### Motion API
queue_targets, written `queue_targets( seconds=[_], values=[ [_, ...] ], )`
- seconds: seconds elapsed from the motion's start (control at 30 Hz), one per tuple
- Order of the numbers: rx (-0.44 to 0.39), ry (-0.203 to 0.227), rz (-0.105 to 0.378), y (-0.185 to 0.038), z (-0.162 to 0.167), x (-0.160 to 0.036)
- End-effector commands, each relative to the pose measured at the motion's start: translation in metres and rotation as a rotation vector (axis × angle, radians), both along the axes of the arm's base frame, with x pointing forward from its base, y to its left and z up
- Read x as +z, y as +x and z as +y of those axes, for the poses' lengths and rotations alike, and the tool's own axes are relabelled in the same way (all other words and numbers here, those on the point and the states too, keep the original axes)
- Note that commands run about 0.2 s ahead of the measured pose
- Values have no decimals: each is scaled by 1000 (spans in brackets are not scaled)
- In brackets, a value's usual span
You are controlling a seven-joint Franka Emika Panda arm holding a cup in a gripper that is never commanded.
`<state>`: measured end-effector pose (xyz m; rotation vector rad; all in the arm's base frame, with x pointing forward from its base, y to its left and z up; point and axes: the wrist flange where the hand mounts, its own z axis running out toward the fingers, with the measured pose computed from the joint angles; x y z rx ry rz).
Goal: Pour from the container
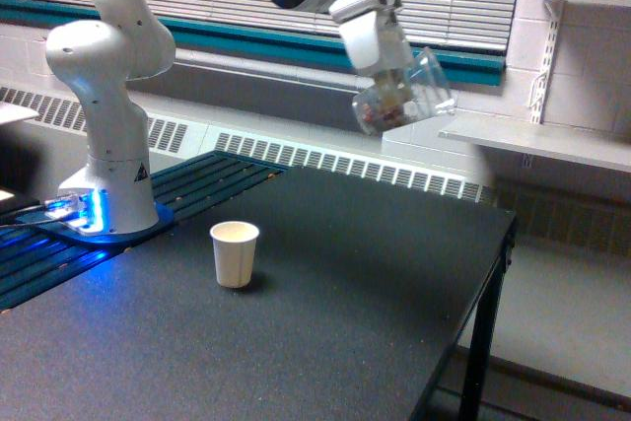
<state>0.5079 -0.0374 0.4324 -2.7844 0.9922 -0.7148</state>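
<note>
The container (406,94) is a clear plastic cup with small brownish-red pieces lying in its lower end. It hangs tilted high above the far side of the black table (325,313), its mouth pointing up and toward the exterior view's right. My gripper (394,86) is shut on the container, and its fingers are mostly hidden behind the plastic. A small white paper cup (235,253) stands upright on the table, well below the container and toward the exterior view's left.
The arm's white base (108,145) stands on a blue-lit mount at the exterior view's left. A white wall shelf (537,137) juts out at the right, close to the container's height. The table's right edge (498,263) drops to the floor.
</note>
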Motion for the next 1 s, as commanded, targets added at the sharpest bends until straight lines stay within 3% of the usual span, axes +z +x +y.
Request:
queue_targets(
  seconds=[0.03,0.63,1.0],
  values=[
    [-13,-7,14,-23,-6,-12],
    [-32,-39,106,-82,-9,-51],
    [-32,-37,177,-119,-1,-82]
  ],
)
